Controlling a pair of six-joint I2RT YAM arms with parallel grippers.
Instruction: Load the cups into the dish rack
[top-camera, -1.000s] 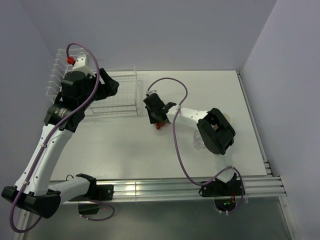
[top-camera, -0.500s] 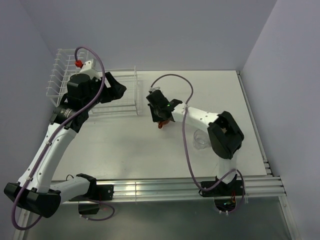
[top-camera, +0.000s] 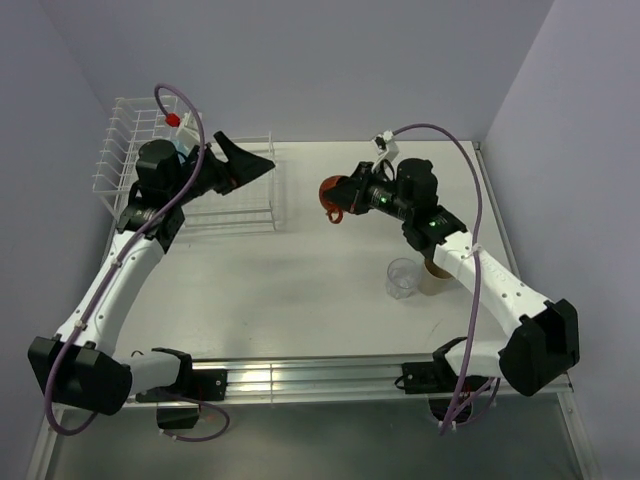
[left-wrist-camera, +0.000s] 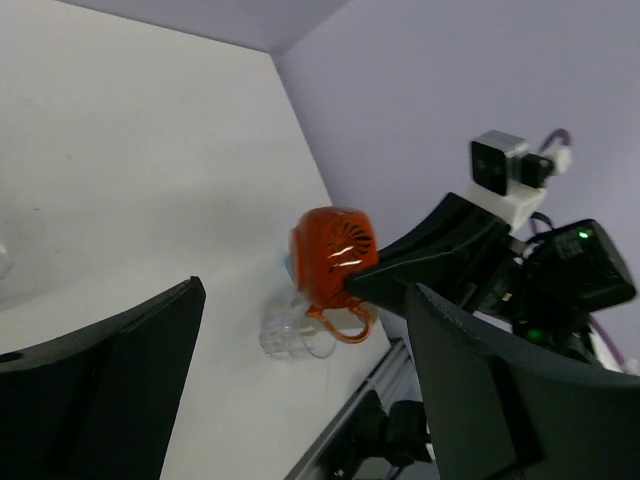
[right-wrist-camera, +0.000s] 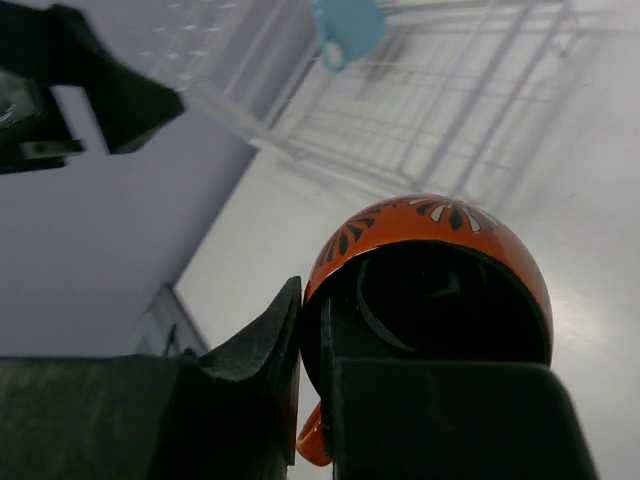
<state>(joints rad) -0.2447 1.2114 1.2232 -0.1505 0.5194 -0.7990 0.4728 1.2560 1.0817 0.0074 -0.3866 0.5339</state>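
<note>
My right gripper (top-camera: 352, 196) is shut on the rim of the squat red-orange cup (top-camera: 334, 193) and holds it in the air, tipped on its side, right of the dish rack (top-camera: 243, 196). In the right wrist view one finger is inside the cup (right-wrist-camera: 432, 232) and one outside. My left gripper (top-camera: 255, 165) is open and empty above the rack's basket, pointing at the cup (left-wrist-camera: 332, 252). A clear tumbler (top-camera: 402, 279) and a beige cup (top-camera: 436, 279) stand on the table under the right arm. A light blue mug (right-wrist-camera: 346, 28) sits in the rack (right-wrist-camera: 470, 110).
The rack's tall plate slots (top-camera: 118, 140) stand at the far left by the wall. Walls close the table at back, left and right. A metal rail (top-camera: 330, 375) runs along the near edge. The tumbler also shows in the left wrist view (left-wrist-camera: 293, 338).
My right gripper has lifted the red-orange cup off the table and carried it up and right. My left gripper has swung from over the rack towards the right.
</note>
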